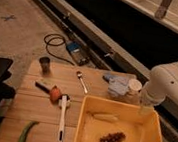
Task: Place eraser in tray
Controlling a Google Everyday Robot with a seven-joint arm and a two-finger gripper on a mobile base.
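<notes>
- Eraser (43, 85): on table, far L in view, just beside ball (54, 94). Long axis roughly L-R.
- Tray (79, 128): sits btwn eraser & arm; eraser not in yet.
- Gripper (145, 109): at tray's far-R rim, well apart from eraser. Open or shut? Can't tell.

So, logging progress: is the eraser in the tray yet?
Out. The eraser lies on the table left of the ball, outside the tray; the jaws hang by its far right corner.
</notes>
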